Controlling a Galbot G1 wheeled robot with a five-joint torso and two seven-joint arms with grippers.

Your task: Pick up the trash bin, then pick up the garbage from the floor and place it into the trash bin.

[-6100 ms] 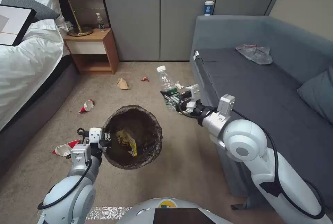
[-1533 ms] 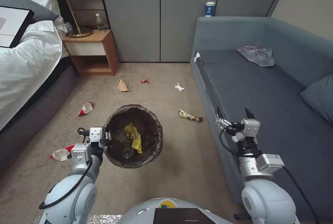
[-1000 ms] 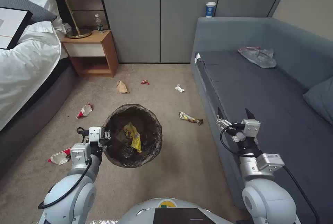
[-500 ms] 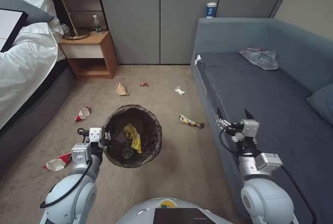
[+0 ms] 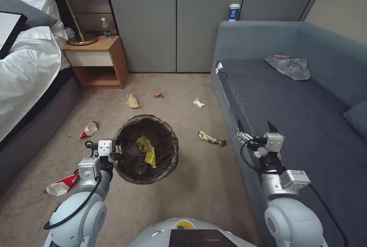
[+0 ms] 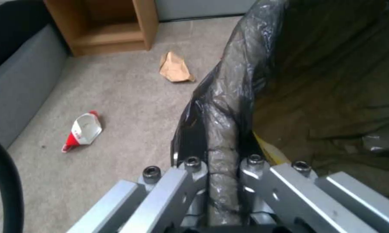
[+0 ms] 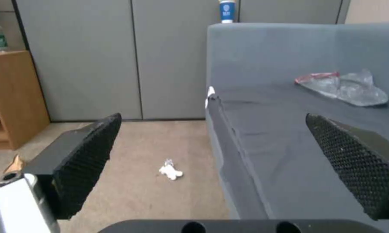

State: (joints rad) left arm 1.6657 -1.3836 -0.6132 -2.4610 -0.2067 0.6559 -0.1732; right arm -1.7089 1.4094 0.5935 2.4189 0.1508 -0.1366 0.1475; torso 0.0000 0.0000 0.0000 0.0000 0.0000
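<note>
Pinching the folded rim of the dark brown-black plastic bag, my left gripper [image 5: 114,151] holds the small round trash bin [image 5: 168,163] above the beige carpet [image 5: 206,186], jaws pressed on the liner. Inside the bin lie a yellow snack wrapper [image 5: 148,151] and a small clear bottle [image 5: 140,167]. My right gripper [image 5: 255,127] hovers at the edge of the grey sofa [image 5: 298,101], jaws spread wide and empty. On the floor lie a dark-and-yellow snack wrapper [image 5: 211,138] near the sofa, a white tissue [image 5: 198,103], a brown paper bag [image 5: 132,101], and two crushed red-white paper cups [image 5: 88,129] [image 5: 60,186].
</note>
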